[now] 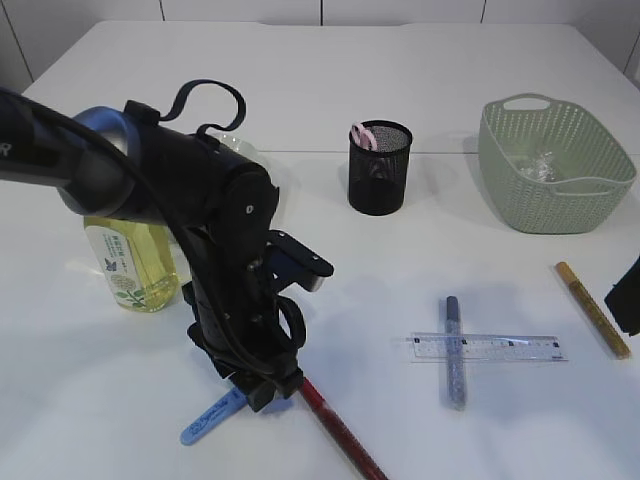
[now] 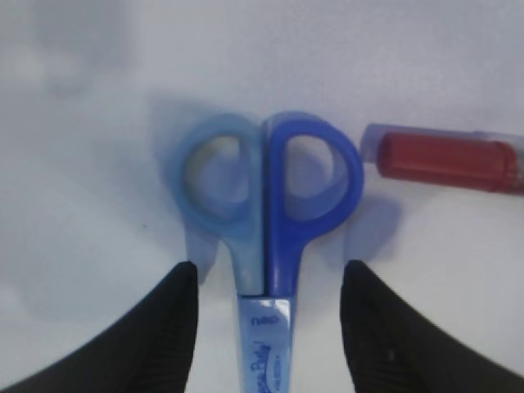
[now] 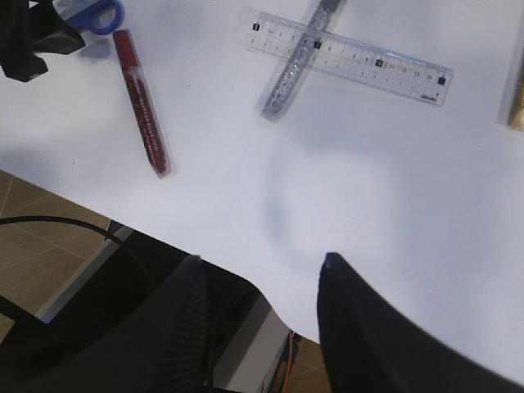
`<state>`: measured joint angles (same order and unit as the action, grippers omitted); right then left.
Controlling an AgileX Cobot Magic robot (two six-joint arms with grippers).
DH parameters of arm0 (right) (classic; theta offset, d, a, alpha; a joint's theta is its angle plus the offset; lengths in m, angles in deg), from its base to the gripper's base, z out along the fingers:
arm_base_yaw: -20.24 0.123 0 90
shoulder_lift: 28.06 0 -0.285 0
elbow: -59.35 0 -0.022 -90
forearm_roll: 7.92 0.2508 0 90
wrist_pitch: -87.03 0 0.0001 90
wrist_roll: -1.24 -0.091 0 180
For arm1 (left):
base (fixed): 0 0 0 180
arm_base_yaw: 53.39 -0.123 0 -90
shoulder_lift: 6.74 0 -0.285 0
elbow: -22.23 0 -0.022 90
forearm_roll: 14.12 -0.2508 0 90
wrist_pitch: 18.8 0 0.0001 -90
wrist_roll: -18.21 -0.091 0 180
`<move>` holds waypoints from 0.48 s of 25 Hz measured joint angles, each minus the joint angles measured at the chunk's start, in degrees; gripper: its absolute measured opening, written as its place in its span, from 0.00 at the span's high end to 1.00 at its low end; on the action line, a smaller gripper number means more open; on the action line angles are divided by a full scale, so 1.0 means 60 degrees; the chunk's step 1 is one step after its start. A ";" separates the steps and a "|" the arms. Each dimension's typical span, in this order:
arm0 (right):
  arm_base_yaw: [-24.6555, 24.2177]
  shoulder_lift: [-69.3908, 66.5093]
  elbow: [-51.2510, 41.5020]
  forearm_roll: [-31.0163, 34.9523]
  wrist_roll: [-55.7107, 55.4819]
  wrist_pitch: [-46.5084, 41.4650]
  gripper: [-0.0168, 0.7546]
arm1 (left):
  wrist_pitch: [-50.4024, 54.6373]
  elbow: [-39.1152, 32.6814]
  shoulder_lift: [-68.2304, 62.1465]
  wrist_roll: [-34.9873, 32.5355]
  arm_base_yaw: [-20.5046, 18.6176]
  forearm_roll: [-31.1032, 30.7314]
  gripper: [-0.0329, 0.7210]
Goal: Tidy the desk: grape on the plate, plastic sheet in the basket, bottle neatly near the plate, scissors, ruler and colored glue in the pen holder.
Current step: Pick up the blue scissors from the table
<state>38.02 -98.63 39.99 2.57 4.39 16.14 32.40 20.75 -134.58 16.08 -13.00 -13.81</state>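
Scissors under the left fingers, desk half tidied

Containers stand along the far side of the white tabletop point(image 1: 330, 90). The black mesh pen holder point(image 1: 380, 168) holds something with pink handles point(image 1: 362, 135) that shows above its rim; what else is inside cannot be told. To its right the pale green woven basket point(image 1: 553, 165) has a crumpled clear plastic sheet point(image 1: 540, 165) lying in its bottom. Behind the left arm, a clear plate point(image 1: 235, 145) is mostly hidden, and its contents cannot be seen. A bottle point(image 1: 128, 262) of yellow liquid stands upright at the left, partly behind the arm.

The left gripper point(image 2: 270, 282) hangs low over the blue scissors point(image 2: 268, 205), which lie flat on the tabletop. Its fingers point(image 2: 176, 315) stand partly open, one on either side of the scissor handles just below the loops, holding nothing. A red glue pen point(image 2: 446, 160) lies just beside the right handle loop.

Loose on the tabletop to the right, a clear ruler point(image 1: 488, 347) lies across a silver glitter glue pen point(image 1: 454, 350), forming a cross. A gold glue pen point(image 1: 592, 308) lies further right, apart from them.

The right gripper point(image 3: 262, 282) hovers above the near edge of the tabletop, its fingers point(image 3: 352, 319) partly open and empty, well apart from the ruler.
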 joint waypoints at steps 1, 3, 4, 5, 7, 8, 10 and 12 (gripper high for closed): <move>0.0000 0.0000 0.0000 0.0000 0.0000 0.0000 0.51 | 0.0000 0.0000 -0.0011 0.0000 0.0000 0.0000 0.42; 0.0000 0.0000 0.0000 0.0000 0.0000 0.0000 0.51 | -0.0025 0.0000 -0.0036 0.0000 0.0000 -0.0051 0.42; 0.0000 0.0000 0.0000 0.0000 0.0000 0.0000 0.51 | -0.0023 0.0000 -0.0062 0.0000 0.0000 0.0000 0.42; 0.0000 0.0000 0.0000 0.0000 0.0000 0.0000 0.51 | -0.0023 0.0000 -0.0058 0.0000 0.0000 0.0000 0.42; 0.0000 0.0000 0.0000 0.0000 0.0000 0.0000 0.51 | -0.0078 0.0000 -0.0058 0.0000 0.0000 0.0000 0.42; 0.0000 0.0000 0.0000 0.0000 0.0000 0.0000 0.51 | -0.0117 0.0000 -0.0058 0.0000 0.0000 0.0000 0.42; 0.0000 0.0000 0.0000 0.0000 0.0000 0.0000 0.51 | -0.0162 0.0000 -0.0058 0.0000 0.0000 0.0000 0.42; 0.0000 0.0000 0.0000 0.0000 0.0000 0.0000 0.51 | -0.0200 0.0000 -0.0058 0.0000 0.0000 0.0041 0.42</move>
<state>38.02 -98.63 39.99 2.57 4.39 16.14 31.20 20.75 -134.93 16.08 -13.00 -13.57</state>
